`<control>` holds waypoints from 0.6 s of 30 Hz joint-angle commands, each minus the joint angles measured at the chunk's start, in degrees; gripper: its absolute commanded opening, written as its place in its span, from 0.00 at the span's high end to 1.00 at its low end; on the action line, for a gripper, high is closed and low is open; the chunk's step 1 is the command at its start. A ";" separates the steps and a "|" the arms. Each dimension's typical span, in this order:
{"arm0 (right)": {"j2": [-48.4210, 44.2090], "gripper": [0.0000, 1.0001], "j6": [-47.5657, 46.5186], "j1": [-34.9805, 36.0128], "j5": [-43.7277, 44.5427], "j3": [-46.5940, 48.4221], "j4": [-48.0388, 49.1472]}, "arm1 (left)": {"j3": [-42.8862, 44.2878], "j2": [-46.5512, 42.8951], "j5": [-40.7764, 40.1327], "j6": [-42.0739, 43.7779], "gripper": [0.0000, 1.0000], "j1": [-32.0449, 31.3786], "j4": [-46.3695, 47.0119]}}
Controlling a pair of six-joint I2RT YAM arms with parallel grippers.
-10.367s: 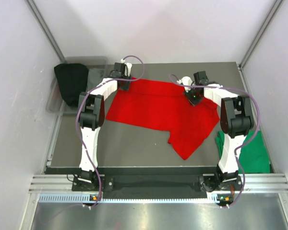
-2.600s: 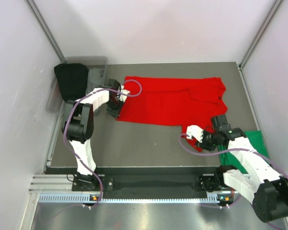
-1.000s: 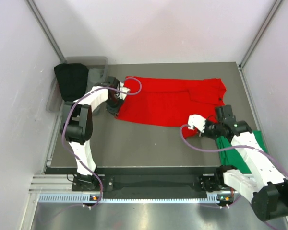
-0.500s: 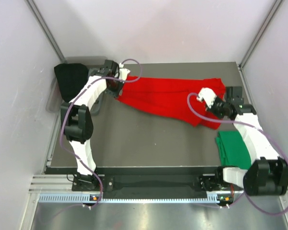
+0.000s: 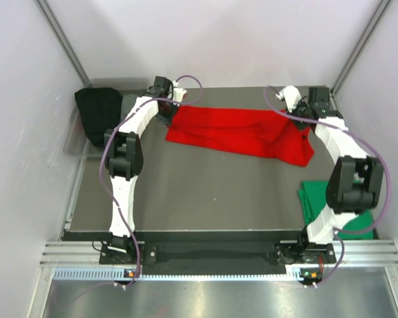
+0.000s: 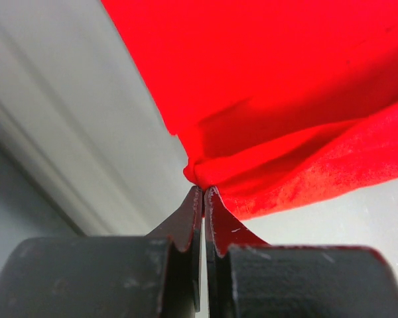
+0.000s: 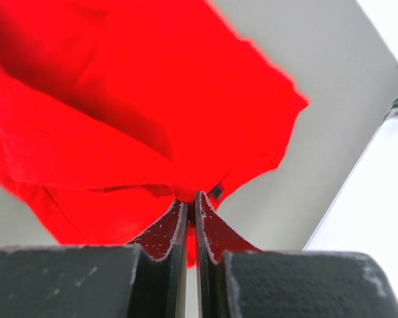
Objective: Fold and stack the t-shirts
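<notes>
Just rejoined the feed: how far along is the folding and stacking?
Done: the green t-shirt is folded; no stack yet. In hand: the left pincer and right pincer are each shut on an end of the red t-shirt, which stretches between them as a narrow band over the far side of the table. Left: finishing that fold, then the black and grey t-shirts in the bin at the far left, then stacking.

I find no text, brand, number or sign that I can read, neither on the red shirt [image 5: 232,129] nor on the table [image 5: 186,192].
</notes>
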 commanded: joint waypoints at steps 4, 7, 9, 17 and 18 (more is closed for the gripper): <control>9.22 0.98 2.90 -0.26 2.58 12.42 3.46 | 3.99 0.36 1.13 0.53 1.00 0.12 0.78; 12.39 0.98 3.34 -0.26 3.02 15.49 3.37 | 4.61 0.89 0.96 0.00 1.00 0.12 1.05; 14.06 0.98 3.61 -0.17 3.38 17.08 3.28 | 4.61 0.89 0.61 -0.18 1.00 0.21 1.31; 18.11 0.96 5.27 0.00 3.82 20.69 4.07 | 4.78 1.42 -1.05 -0.79 1.00 0.12 1.84; 18.81 0.89 5.89 0.00 4.43 21.39 4.51 | 4.87 1.42 -1.93 -1.84 0.98 0.12 2.36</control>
